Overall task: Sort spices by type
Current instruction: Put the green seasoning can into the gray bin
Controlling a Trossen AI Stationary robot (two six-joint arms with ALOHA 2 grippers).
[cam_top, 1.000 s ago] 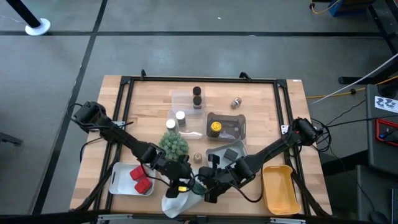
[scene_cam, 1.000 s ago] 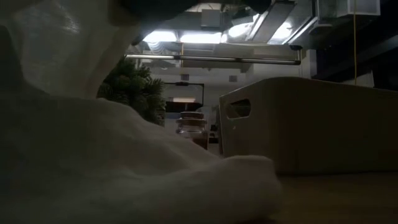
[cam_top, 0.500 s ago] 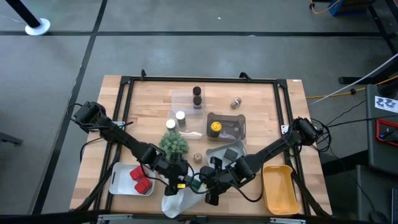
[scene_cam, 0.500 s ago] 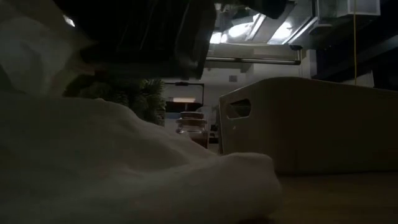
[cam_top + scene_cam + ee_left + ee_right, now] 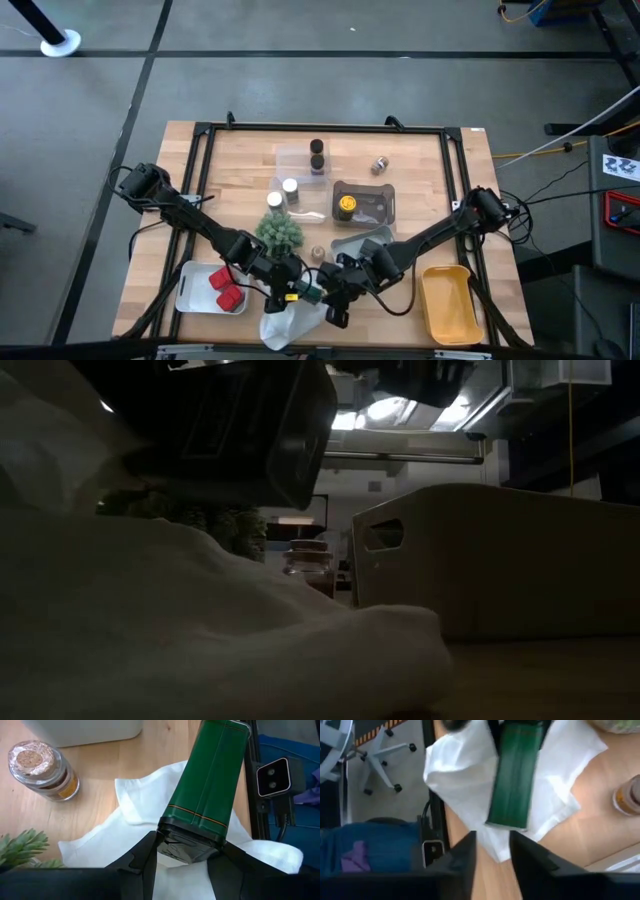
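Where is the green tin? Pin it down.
The green tin is clamped in the left pincer above the white bag, near the table's front edge; the right pincer faces its other end.

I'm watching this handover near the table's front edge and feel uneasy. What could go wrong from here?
The left gripper pinches only one end of the green tin, so its long free end might tilt or slip out.
The right gripper stands open just short of the tin's other end; closing off-centre could knock it loose.
A dropped tin might land on the white plastic bag and slide off the table, or strike the cork-topped jar nearby.
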